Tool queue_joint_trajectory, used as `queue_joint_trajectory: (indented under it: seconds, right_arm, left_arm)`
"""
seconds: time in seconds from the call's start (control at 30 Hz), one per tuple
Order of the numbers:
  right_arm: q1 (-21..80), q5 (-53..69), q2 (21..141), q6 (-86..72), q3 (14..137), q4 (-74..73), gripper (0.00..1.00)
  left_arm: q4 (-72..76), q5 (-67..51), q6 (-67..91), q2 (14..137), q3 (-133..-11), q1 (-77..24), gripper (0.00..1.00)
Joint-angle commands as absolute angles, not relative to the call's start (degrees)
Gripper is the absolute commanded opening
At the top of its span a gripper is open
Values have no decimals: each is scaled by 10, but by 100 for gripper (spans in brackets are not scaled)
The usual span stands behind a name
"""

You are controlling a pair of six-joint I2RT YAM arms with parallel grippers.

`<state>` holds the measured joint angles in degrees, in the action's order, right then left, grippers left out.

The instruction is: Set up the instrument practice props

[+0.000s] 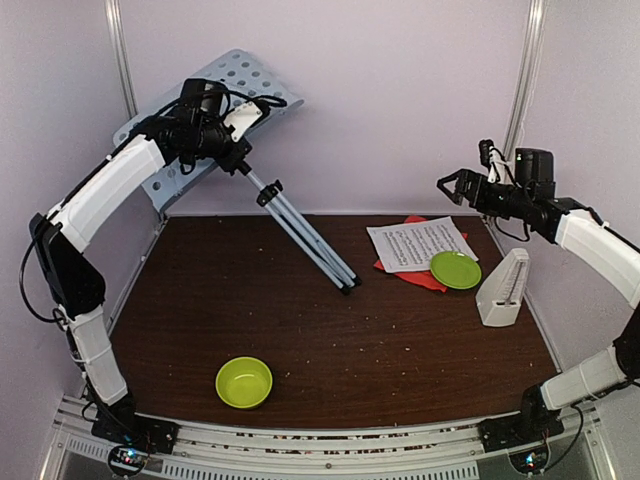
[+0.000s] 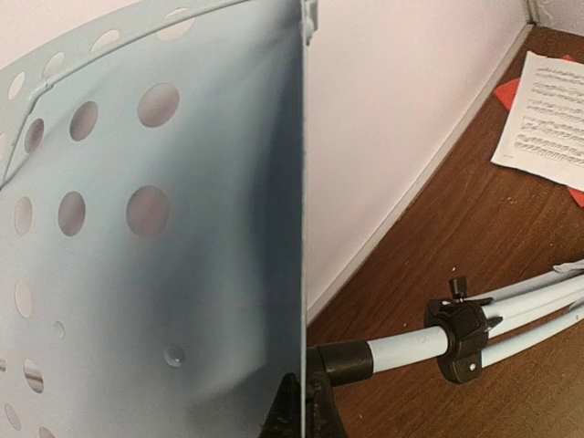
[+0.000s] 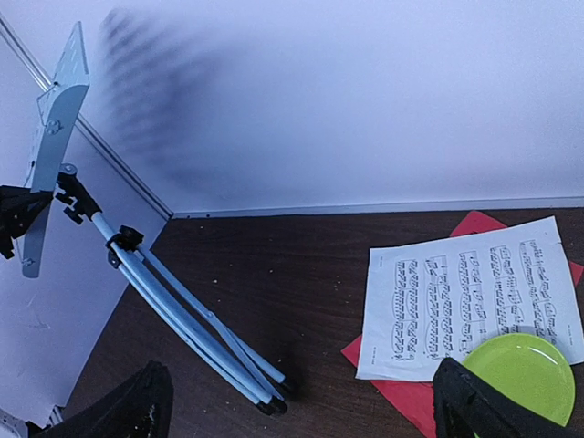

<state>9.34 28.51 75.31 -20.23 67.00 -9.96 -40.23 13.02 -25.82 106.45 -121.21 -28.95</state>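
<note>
Stand [image 1: 240,75] tilted, clamped in L jaws; R jaws wide apart in air.

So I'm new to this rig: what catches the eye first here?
The stand, tilted up at the far left in the shut left gripper, its folded legs' feet resting mid-table. Then the green plate lying on the sheet music at the far right, beside the metronome.

Bright even light, the music stand [image 3: 53,137] casting a blurred shadow on the wall [image 3: 365,91]
</note>
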Motion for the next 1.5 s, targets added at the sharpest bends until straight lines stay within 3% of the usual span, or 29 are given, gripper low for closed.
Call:
queue_joint_trajectory:
  seconds: [0.0, 0.3, 0.7, 1.1, 1.47]
  right_arm:
    - [102, 341, 750, -226, 697, -68, 100]
    - [128, 415, 773, -278, 726, -13, 100]
    - [208, 482, 833, -358, 777, 69, 93]
    - [256, 587, 890, -563, 735, 347, 82]
    - [315, 611, 851, -468, 686, 245, 74]
  left_arm:
    - [-128, 86, -374, 973, -1203, -312, 0]
    - [-83, -23, -486, 929, -1191, -361, 0]
    - [-44, -69, -579, 894, -1157, -446, 0]
    - [-54, -104, -617, 884, -1148, -509, 0]
    - [-49, -89, -648, 865, -1105, -535, 0]
